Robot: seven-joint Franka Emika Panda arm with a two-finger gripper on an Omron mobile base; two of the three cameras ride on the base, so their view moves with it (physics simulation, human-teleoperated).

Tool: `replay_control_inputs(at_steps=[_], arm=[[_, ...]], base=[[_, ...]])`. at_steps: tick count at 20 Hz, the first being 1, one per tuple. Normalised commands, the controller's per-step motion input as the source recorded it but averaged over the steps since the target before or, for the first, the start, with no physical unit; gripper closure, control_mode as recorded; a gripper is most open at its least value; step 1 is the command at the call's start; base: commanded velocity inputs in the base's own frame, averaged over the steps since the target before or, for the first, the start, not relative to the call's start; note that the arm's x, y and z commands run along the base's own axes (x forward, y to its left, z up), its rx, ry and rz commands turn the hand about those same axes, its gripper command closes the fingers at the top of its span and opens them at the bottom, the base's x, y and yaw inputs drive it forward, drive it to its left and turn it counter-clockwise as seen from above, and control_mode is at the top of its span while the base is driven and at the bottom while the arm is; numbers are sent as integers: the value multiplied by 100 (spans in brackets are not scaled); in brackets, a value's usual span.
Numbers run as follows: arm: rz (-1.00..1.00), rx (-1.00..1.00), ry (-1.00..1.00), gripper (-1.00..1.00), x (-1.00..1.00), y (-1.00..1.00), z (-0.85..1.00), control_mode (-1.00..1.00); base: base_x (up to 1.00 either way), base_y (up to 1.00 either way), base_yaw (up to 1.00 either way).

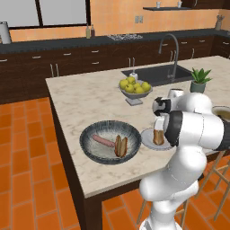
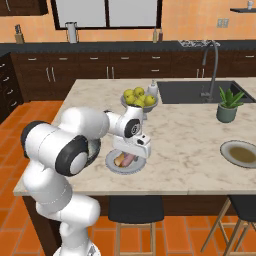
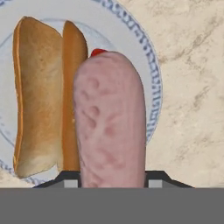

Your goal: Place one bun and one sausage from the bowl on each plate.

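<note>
The pale pink sausage (image 3: 109, 118), clamped in the tool (image 3: 111, 177), hangs just above the small white plate (image 3: 148, 65) beside a golden split bun (image 3: 41, 96). Released off-centre, it could roll over the shallow rim onto the marble table (image 3: 192, 87).

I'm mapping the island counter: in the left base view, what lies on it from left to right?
Wide dark ribbed bowl → footed bowl of yellow-green apples → small potted green plant.
</note>
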Motion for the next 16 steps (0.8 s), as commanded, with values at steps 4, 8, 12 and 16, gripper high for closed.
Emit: replay_control_inputs(at_steps=[4, 8, 12, 16], arm=[[0, 2, 0, 100, 14, -2, -31, -100], [0, 4, 0, 100, 5, -3, -29, -100], [0, 3, 0, 100, 3, 2, -21, -100], [-1, 3, 0, -100, 0, 6, -15, -100]], base=[[0, 0, 0], [0, 0, 0], [0, 0, 0], [0, 0, 0]])
